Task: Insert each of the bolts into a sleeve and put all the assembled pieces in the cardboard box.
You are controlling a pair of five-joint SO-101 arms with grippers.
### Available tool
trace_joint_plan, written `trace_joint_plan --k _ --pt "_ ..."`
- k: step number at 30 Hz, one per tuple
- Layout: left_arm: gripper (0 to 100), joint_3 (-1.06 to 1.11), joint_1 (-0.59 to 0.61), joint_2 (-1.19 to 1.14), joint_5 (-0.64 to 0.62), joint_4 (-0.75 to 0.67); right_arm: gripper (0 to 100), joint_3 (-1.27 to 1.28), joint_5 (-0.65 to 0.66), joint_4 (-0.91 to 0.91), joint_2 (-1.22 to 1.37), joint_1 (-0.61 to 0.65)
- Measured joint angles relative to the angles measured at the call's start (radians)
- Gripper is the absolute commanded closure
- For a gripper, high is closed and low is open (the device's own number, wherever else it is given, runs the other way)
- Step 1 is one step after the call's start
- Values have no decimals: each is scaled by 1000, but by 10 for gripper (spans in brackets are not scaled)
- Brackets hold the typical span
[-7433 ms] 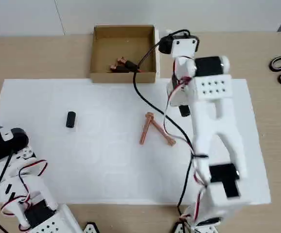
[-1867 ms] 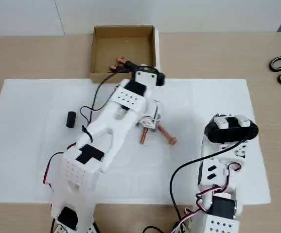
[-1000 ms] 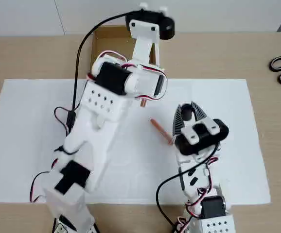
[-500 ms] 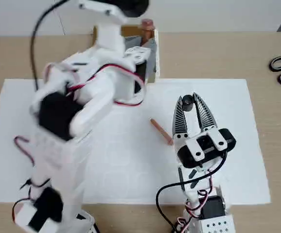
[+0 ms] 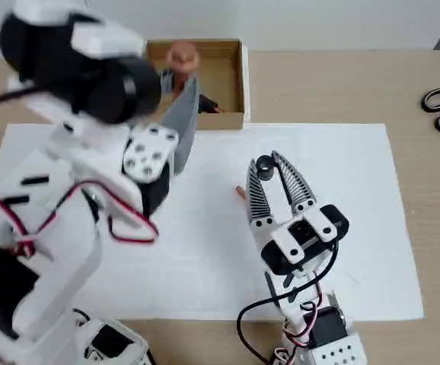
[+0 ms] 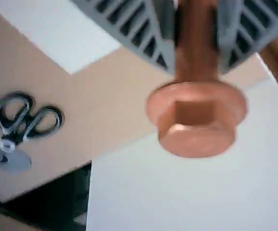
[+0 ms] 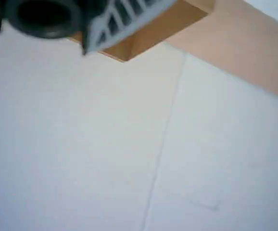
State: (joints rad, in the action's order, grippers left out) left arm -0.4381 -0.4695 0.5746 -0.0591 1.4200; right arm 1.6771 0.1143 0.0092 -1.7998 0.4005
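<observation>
The left pincer [image 6: 196, 33] grips the copper metal bolt [image 6: 196, 115] and the right pincer [image 5: 266, 162] pinches the small black round sleeve [image 7: 44, 17] at its tips, probably so they can join.

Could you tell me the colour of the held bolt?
The bolt is copper, clearest in the left wrist view.

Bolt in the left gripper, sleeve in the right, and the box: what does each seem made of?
The bolt looks like metal with a copper-coloured, satin finish: even reddish tone, cleanly formed flanged head. Whether it is plated or solid copper cannot be told. The sleeve is dull black, probably plastic or rubber; which is unclear. The cardboard box is plain brown matte cardboard with thin walls.
</observation>
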Motion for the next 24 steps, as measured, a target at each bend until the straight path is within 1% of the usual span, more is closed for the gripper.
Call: trace_joint_plan --k 2,4,6,8,10,13,15,17,20,24 --pt "994 106 -2 87 0 -20 994 0 0 0 0 0" --pt "994 222 -2 186 0 -80 994 0 0 0 0 -2" --pt "994 359 -2 293 0 -166 994 0 0 0 0 -2" --pt "994 516 0 385 2 -285 994 0 0 5 0 -2" --pt "994 695 -2 465 2 -445 994 0 0 44 -2 5" --pt "994 977 -2 565 0 -744 994 0 0 114 0 3" --pt "994 1151 -2 606 0 -931 994 0 0 120 0 3" --pt "994 1284 -2 620 0 -1082 994 0 0 120 0 3" --pt "994 1398 -12 620 0 -1211 994 0 0 94 0 2" --pt "994 1462 -81 621 0 -1267 994 0 0 18 0 2"
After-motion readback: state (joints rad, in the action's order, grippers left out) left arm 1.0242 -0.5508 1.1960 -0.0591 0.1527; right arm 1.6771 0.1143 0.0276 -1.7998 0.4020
